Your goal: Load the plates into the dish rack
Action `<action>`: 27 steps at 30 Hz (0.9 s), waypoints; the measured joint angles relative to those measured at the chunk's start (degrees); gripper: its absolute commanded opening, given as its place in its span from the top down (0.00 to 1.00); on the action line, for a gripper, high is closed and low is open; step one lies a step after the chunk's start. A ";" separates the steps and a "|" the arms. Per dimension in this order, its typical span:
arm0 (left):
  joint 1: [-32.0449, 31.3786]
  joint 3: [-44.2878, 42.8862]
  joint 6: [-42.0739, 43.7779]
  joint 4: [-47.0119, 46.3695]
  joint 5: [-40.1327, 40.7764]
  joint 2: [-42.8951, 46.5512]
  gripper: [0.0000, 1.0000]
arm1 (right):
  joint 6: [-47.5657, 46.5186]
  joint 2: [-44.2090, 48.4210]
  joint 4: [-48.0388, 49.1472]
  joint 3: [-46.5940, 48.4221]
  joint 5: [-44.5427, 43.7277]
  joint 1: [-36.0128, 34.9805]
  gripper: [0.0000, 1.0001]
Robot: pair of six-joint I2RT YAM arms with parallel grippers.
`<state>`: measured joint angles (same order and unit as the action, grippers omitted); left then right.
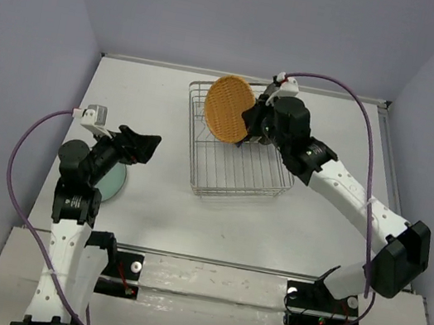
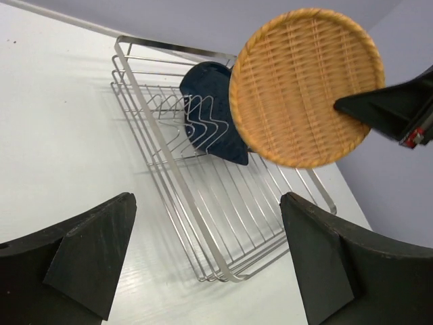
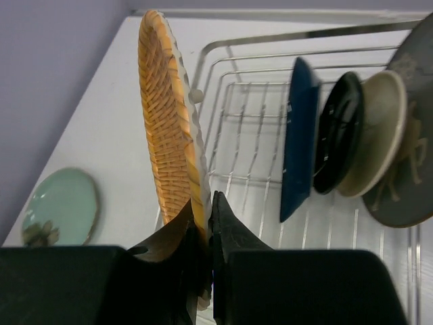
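My right gripper (image 1: 251,124) (image 3: 206,203) is shut on the rim of the orange woven plate (image 1: 228,108) (image 2: 304,88) (image 3: 166,115). It holds the plate on edge above the left end of the silver wire dish rack (image 1: 238,185) (image 2: 203,247) (image 3: 250,101). Upright in the rack's tines stand a dark blue plate (image 2: 210,112) (image 3: 298,135), a glossy black one (image 3: 338,135), a cream one (image 3: 375,142) and a grey deer-patterned one (image 3: 406,183). A pale teal plate (image 1: 114,181) (image 3: 61,206) lies flat on the table to the left. Just above it my left gripper (image 1: 143,145) (image 2: 206,200) is open and holds nothing.
Lavender walls close in the white table (image 1: 167,112) at the back and on both sides. A purple cable (image 1: 362,104) arcs over the right arm, and another (image 1: 18,169) loops beside the left arm. The arm bases sit at the near edge.
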<state>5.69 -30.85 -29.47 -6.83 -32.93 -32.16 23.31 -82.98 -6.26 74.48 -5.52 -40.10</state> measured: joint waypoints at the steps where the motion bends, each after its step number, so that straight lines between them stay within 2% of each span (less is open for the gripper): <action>1: 0.00 0.00 0.63 0.98 0.61 0.07 0.01 | -0.42 -1.05 -0.48 1.29 -2.67 0.04 0.93; 5: -0.02 0.00 2.34 3.72 2.19 -0.09 0.01 | -2.40 -8.39 -1.60 7.45 -13.79 -0.33 0.93; 17: -0.02 0.00 3.54 5.92 3.45 -0.33 0.01 | -10.10 -24.46 -6.21 18.73 -33.16 -6.10 0.93; 27: -0.02 0.00 3.54 6.34 3.48 -0.17 0.01 | -15.02 -28.26 -7.43 24.94 -42.12 -8.48 0.93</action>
<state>5.67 -30.85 -25.93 -0.49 -29.45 -32.34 8.29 -111.24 -13.69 99.42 -47.64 -48.58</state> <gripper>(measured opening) 0.990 0.126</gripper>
